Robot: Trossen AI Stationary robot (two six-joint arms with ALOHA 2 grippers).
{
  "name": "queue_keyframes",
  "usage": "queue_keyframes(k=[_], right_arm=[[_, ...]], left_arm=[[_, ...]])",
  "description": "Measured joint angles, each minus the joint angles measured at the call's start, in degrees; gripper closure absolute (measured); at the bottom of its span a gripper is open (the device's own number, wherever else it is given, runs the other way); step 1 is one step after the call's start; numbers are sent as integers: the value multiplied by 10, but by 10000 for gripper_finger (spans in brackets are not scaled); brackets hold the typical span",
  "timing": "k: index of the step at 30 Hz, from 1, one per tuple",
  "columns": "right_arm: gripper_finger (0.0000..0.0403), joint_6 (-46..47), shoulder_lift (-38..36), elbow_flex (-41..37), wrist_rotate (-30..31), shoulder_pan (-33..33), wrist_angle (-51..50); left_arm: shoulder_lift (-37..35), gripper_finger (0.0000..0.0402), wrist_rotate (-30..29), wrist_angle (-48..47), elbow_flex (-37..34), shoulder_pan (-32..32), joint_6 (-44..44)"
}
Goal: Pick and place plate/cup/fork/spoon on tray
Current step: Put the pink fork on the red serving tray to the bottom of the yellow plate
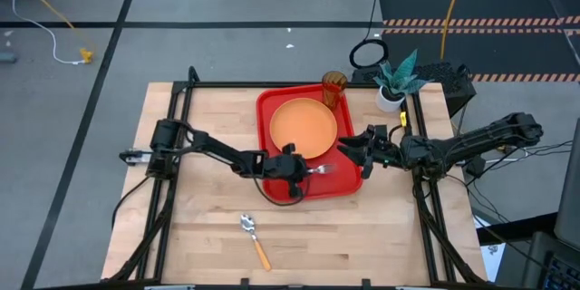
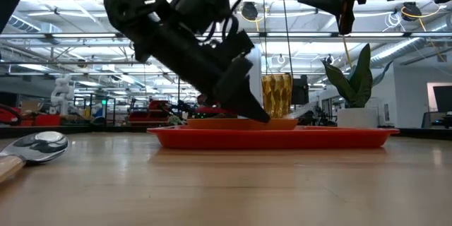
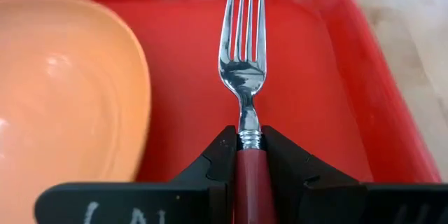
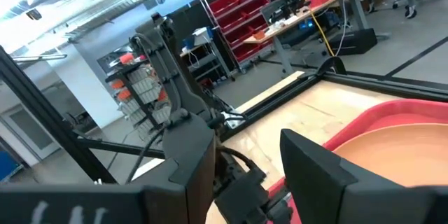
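The red tray (image 1: 346,181) lies mid-table with the orange plate (image 1: 302,127) resting flat in it. The amber cup (image 1: 333,88) stands upright at the tray's far right corner; its foot is hidden behind the rim in the low view. My left gripper (image 3: 248,136) is over the tray's near part, shut on the fork (image 3: 242,56). The fork's tines point toward the table's right edge. The orange-handled spoon (image 1: 255,237) lies flat on the table near the front edge. My right gripper (image 4: 245,161) hovers open above the tray's right rim. My left gripper pinches the fork's pink-red handle (image 3: 250,171) between its two fingers, just behind the metal neck. The fingers slant down from the table's left and lie along the fork. The tines (image 1: 326,169) stick out ahead over the tray floor beside the plate; whether they touch it I cannot tell.
A white pot with a teal plant (image 1: 395,83) stands at the table's far right corner, behind my right arm. A black ring (image 1: 368,53) lies beyond the far edge. Bare wood stretches along the table's near side around the spoon.
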Motion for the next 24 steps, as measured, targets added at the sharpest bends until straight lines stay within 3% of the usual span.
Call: queue_keyframes(k=[7, 24], right_arm=[[248, 2, 0, 0, -1, 0, -4], [248, 2, 0, 0, -2, 0, -2]], left_arm=[[35, 346, 4, 23, 0, 0, -4], [33, 330, -30, -17, 1, 3, 9]])
